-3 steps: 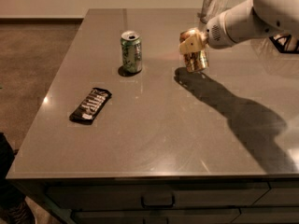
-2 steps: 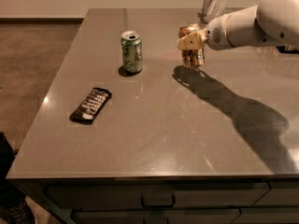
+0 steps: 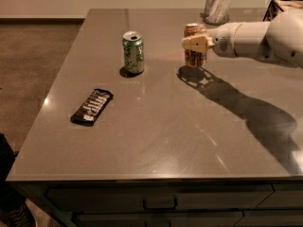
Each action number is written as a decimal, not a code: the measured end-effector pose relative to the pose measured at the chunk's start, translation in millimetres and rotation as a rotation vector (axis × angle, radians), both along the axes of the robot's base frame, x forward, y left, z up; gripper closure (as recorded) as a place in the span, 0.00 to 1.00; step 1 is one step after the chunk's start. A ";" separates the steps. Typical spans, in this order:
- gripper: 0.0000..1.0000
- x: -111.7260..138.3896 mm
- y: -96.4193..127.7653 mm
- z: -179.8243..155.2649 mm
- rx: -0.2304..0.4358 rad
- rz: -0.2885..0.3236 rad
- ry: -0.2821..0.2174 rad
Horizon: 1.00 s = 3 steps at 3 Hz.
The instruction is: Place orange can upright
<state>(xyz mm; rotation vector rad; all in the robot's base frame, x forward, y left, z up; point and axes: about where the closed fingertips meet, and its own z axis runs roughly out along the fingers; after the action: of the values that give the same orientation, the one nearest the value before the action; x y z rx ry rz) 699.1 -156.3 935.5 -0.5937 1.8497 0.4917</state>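
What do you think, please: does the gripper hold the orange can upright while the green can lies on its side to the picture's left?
Not quite: the green can stands upright, opening on top, as the camera view shows. The rest holds: the gripper holds the orange can upright, with the green can to its left in the picture.

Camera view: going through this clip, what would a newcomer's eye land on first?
The cream two-finger gripper, toward the back right of the grey table, is closed around the middle of an upright orange-tan aluminium drink can, and the arm's long dark shadow stretches toward the near right. To its left stands an open green-and-white drink can, and a black snack bar wrapper lies near the left edge.
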 end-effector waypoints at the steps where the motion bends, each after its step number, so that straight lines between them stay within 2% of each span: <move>1: 1.00 0.5 -1.3 -8.7 0.016 0.019 -0.070; 3: 0.98 -3.5 6.4 -21.2 0.041 0.070 -0.242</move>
<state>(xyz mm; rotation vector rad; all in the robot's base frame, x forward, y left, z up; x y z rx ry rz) 695.6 -149.8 914.2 -0.6625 1.5905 0.4809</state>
